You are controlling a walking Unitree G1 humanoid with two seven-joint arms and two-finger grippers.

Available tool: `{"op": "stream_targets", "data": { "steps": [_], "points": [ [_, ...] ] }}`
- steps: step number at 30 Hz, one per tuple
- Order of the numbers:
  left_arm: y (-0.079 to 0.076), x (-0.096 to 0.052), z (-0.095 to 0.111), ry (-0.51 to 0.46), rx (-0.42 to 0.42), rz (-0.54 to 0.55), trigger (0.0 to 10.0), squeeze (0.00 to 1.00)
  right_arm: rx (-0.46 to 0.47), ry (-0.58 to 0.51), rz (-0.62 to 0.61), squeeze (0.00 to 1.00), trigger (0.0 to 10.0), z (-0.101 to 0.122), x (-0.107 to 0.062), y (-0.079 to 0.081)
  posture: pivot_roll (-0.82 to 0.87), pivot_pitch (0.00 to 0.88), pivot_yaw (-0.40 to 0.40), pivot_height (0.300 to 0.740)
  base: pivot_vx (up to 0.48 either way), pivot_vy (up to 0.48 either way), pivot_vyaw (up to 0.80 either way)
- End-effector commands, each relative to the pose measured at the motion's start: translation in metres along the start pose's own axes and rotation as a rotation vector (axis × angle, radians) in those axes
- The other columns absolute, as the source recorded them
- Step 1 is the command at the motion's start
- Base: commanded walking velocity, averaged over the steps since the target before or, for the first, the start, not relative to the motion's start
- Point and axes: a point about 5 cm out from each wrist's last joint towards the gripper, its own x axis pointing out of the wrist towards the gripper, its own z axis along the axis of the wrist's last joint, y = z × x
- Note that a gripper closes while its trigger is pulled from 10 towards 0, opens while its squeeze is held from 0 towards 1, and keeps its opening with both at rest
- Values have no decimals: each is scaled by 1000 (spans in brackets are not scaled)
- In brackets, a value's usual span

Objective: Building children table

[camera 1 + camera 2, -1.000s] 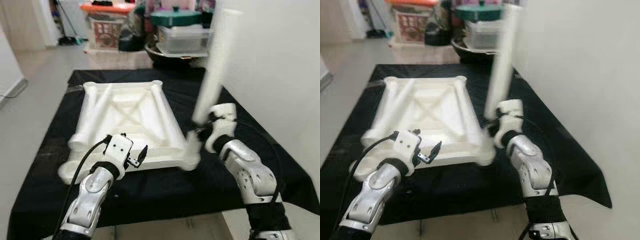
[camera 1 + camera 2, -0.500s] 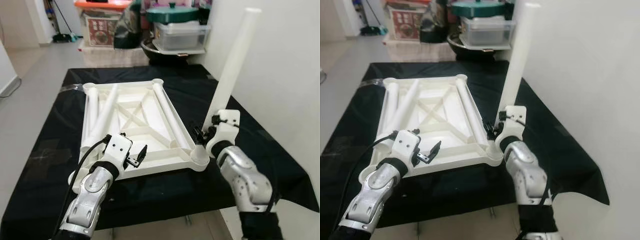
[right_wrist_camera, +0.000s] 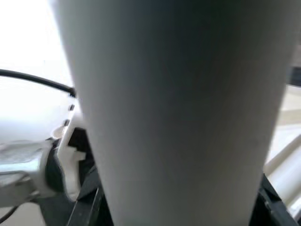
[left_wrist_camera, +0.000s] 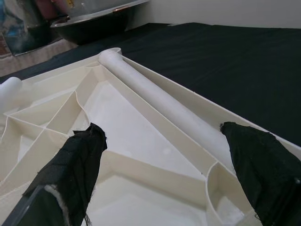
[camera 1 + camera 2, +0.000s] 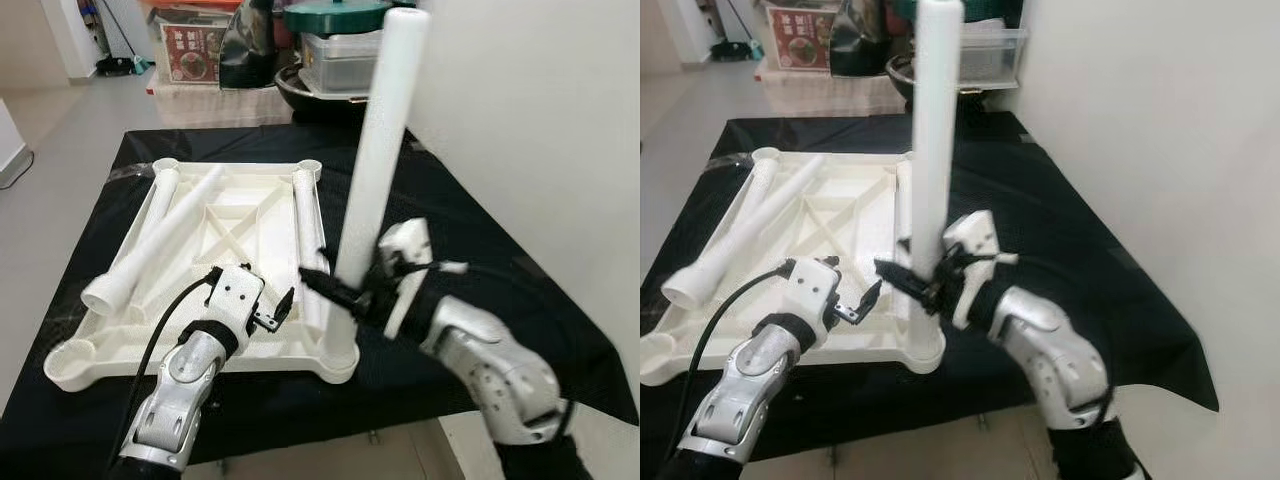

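My black-draped table carries the white tabletop, lying upside down with its ribs showing. Three loose legs lie inside it. I hold a fourth, upright leg with its foot in the near right corner socket; my right pincer is clenched around its lower part. My left pincer hovers released over the near edge, grasping nothing.

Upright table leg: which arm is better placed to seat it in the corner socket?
Right. Its tool already grips the upright leg over the tabletop's near corner; the left tool hovers open, empty.
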Motion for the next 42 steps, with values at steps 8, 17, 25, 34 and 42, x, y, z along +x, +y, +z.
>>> {"op": "stream_targets", "data": {
  "steps": [8, 17, 25, 34, 42],
  "points": [
    [-2, 1, -1, 6, 6, -15, 10000, 0, 81, 198, -832, 0, 0, -35, -34, -86, 38, 0, -81, 740, 0, 0, 0],
    [-3, -1, -2, 8, 4, -23, 10000, 0, 75, 109, -876, 0, 10000, -21, -33, -88, 29, 0, -75, 740, 0, 0, 0],
    [-3, 0, -1, 5, 2, -19, 10000, 0, 133, -67, -595, 1000, 10000, 3, -12, -66, 36, 0, -83, 740, 0, 0, 0],
    [-3, 0, -1, 2, -2, -23, 10000, 0, 73, -74, 69, 0, 10000, 23, -10, -5, 31, 0, -82, 740, 0, 0, 0],
    [-4, 1, -1, 0, -3, -23, 10000, 0, 20, 53, 185, 0, 0, 5, -16, 7, 33, 0, -86, 740, 0, 0, 0]
  ]
}}
